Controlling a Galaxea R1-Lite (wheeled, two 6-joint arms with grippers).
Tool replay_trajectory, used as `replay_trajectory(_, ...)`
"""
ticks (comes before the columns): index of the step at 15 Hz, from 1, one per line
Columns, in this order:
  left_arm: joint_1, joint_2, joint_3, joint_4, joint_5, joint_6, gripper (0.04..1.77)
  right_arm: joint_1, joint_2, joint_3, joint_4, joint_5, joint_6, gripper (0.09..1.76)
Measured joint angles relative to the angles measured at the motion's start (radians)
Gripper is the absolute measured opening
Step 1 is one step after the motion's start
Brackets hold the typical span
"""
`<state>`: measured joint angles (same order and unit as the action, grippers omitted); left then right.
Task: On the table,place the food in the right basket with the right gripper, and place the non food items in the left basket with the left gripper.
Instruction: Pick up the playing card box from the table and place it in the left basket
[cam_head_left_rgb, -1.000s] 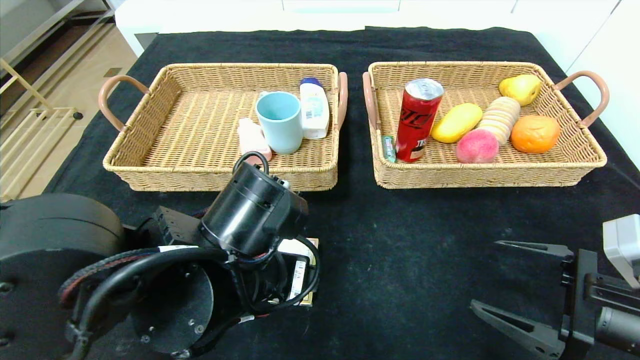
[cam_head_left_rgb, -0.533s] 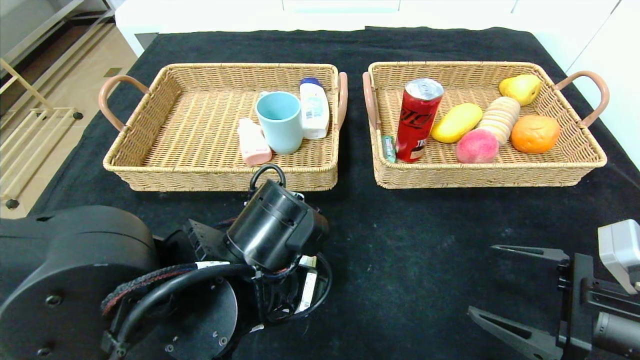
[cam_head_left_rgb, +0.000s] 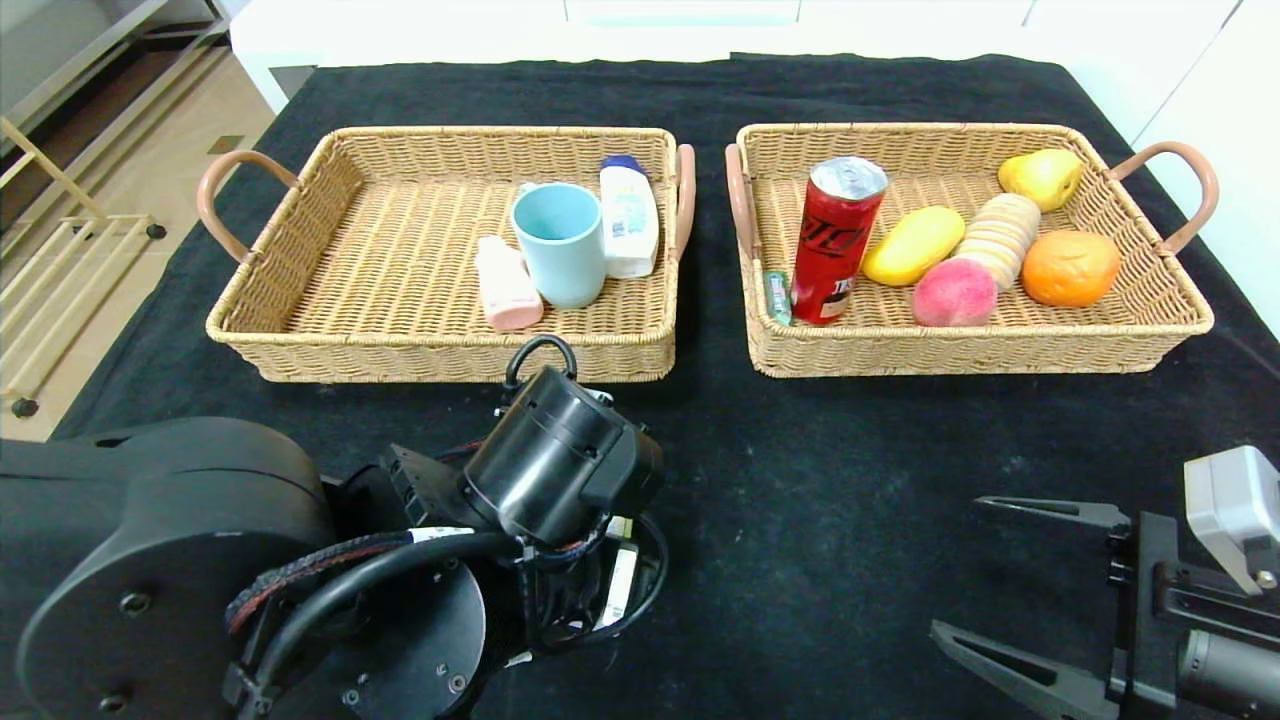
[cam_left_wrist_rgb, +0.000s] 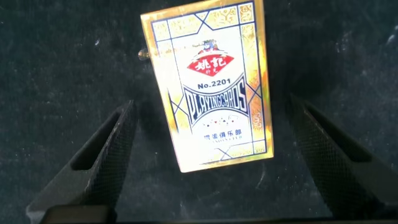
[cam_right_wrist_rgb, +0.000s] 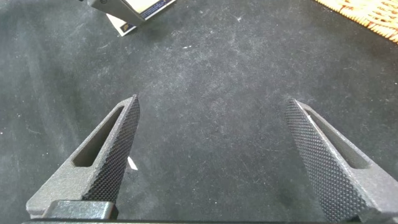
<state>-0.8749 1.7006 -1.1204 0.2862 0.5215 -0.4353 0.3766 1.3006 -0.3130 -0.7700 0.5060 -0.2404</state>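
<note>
Low in the head view, left of centre, the left arm hides most of the card box (cam_head_left_rgb: 618, 580) on the black table (cam_head_left_rgb: 820, 480). Centre of the left wrist view: a gold-bordered playing-card box (cam_left_wrist_rgb: 211, 84) lies flat between the wide-open left tool (cam_left_wrist_rgb: 217, 158). Right wrist view: the right tool (cam_right_wrist_rgb: 214, 155) gapes wide over cloth.

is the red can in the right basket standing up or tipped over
Standing up: the red can sits on its base in the right basket, silver top facing up.
</note>
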Motion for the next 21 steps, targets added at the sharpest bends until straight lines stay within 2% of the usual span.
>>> replay_trajectory(8,0.001,0.010,0.002,0.000,-0.001,-0.003,1.69,0.000,0.004,0.004,0.000,0.001,-0.002,1.71)
replay_trajectory(10,0.001,0.010,0.004,0.000,-0.001,-0.002,1.32,0.000,0.004,0.005,0.000,0.001,-0.002,1.71)
replay_trajectory(12,0.000,0.010,0.006,0.001,0.000,-0.001,1.09,0.000,0.005,0.006,0.000,0.001,-0.002,1.71)
replay_trajectory(21,0.000,0.012,0.008,0.003,0.002,-0.002,1.03,0.007,0.012,0.010,0.000,0.001,-0.010,1.71)
